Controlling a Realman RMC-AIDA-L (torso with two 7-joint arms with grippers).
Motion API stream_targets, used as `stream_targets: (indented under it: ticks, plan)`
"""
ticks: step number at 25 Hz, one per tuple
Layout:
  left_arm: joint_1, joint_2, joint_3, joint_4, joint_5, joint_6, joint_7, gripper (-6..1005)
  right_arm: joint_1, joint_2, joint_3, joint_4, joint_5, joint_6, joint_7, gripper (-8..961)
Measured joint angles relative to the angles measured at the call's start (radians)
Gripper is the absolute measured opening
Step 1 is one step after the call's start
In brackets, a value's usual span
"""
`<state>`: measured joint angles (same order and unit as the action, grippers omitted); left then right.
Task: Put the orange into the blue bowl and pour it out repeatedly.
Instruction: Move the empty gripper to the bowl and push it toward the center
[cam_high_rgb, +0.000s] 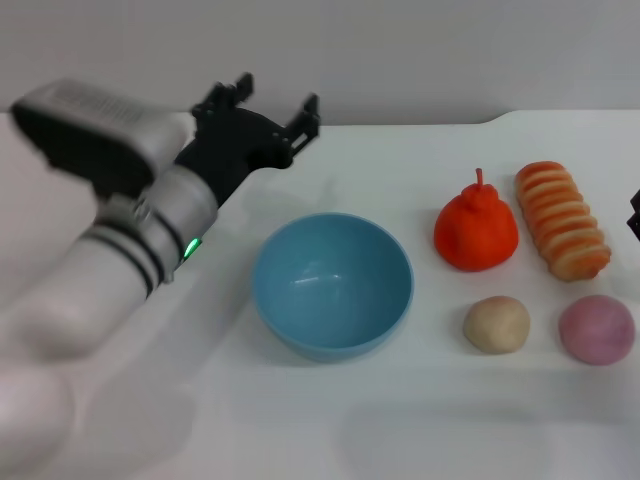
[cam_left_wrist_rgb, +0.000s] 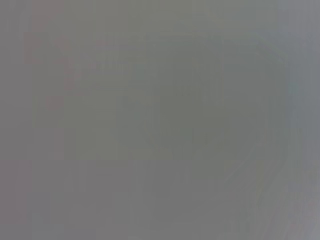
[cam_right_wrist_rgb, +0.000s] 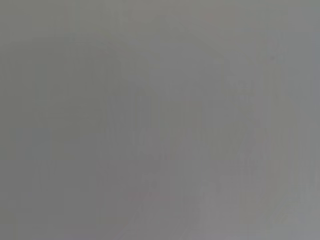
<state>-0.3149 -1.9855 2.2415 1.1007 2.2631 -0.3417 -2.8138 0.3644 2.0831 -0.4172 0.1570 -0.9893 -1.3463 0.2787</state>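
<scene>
**Orange not yet in bowl**

Head view: orange (cam_high_rgb: 476, 233) on the white table (cam_high_rgb: 400, 160), upright, stem up, just to the right of the blue bowl (cam_high_rgb: 332, 285) and not touching it. Bowl empty, open side up. Ridged bread loaf (cam_high_rgb: 562, 220) close beside the orange on its far right. Beige ball (cam_high_rgb: 496, 324) and pink ball (cam_high_rgb: 596, 329) nearer the front, apart from each other. Left gripper (cam_high_rgb: 272, 112) up behind the bowl on the left, fingers spread apart, nothing between them, well away from the orange. Right gripper (cam_high_rgb: 634, 214) only a dark bit at the right edge, cut off; no way to tell if released or clenched.

Orange probably light and a bit squashy, like a toy. Round wide belly best for a hold, one finger on each side. Knobby top narrow and thin stem likely to slip or bend. Smooth bowl maybe slippery at the rim, likely light and easy to tip.

Left wrist view: just flat grey, nothing to make out.

Right wrist view: same flat grey, no fingers, no table, no fruit to see.
</scene>
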Motion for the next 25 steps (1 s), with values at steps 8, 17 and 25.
stream_targets:
  ticks: [8,17,25]
  plan:
    - [-0.072,-0.033,-0.373,0.166,0.002,0.729,0.108,815,0.002,-0.003,0.000,-0.011,0.000,0.000,0.000,828]
    - [-0.119,-0.067,-0.813,0.289,-0.005,1.375,0.323,813,0.004,-0.003,0.000,-0.018,-0.004,0.006,-0.002,828]
    - [-0.105,-0.072,-0.807,0.248,-0.010,1.436,0.305,812,0.006,-0.005,0.000,-0.021,-0.001,0.007,-0.005,828]
